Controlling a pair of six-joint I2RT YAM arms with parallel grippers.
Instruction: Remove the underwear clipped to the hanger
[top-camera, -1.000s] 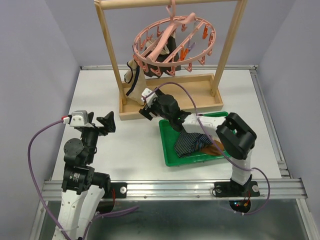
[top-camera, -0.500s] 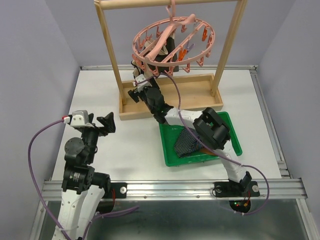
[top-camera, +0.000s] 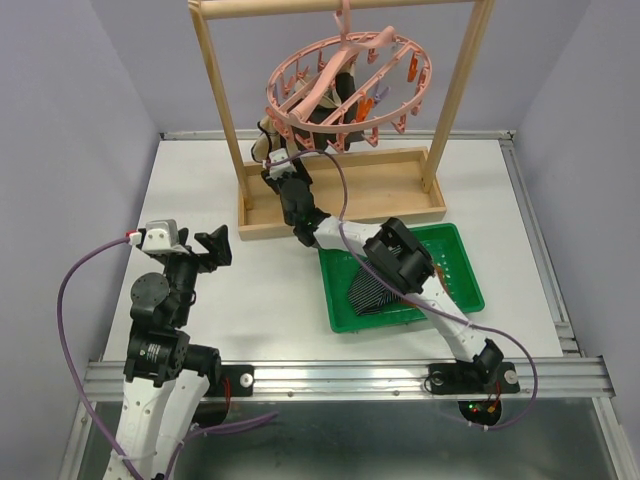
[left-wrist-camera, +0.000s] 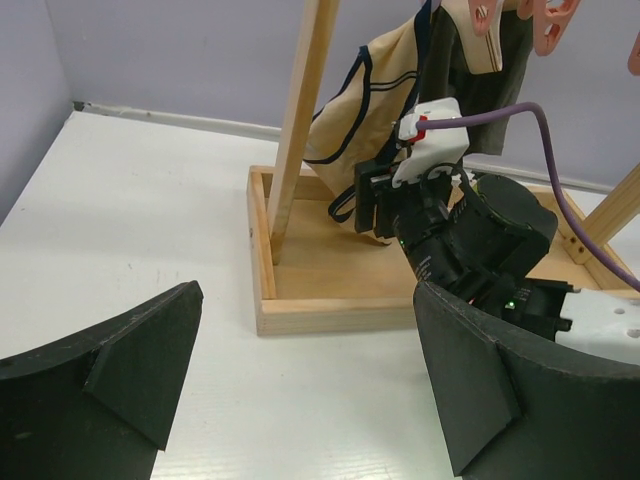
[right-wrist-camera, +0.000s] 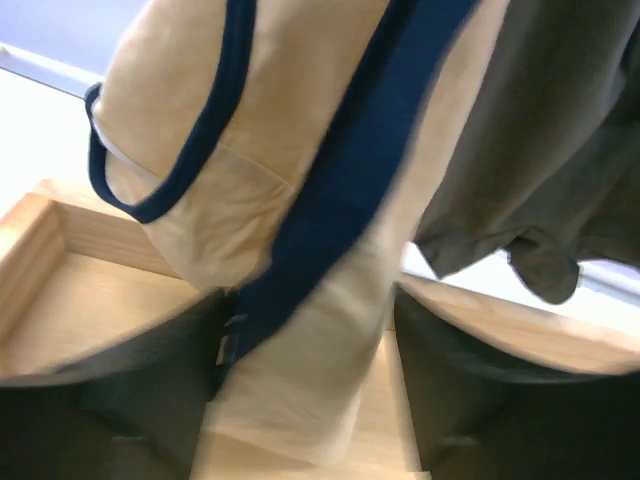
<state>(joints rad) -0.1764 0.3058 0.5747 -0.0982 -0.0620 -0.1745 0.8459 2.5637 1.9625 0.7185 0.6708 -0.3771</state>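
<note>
A robot laboratory test cell is shown. A white desk (top-camera: 250, 290) is boxed in by plain grey-lilac walls (top-camera: 60, 120) at its left, far and right edges. The left arm (top-camera: 160, 320) and right arm (top-camera: 430, 290) are bolted to an aluminium rail (top-camera: 340, 378) along the near edge, with purple cables (top-camera: 58, 300) left exposed. A wooden frame (top-camera: 400, 190) is set at the far edge.

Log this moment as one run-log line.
right gripper: jaws apart around beige underwear | beige underwear: clipped on hanger | left gripper: jaws open, apart from hanger | green tray: striped underwear inside
</note>
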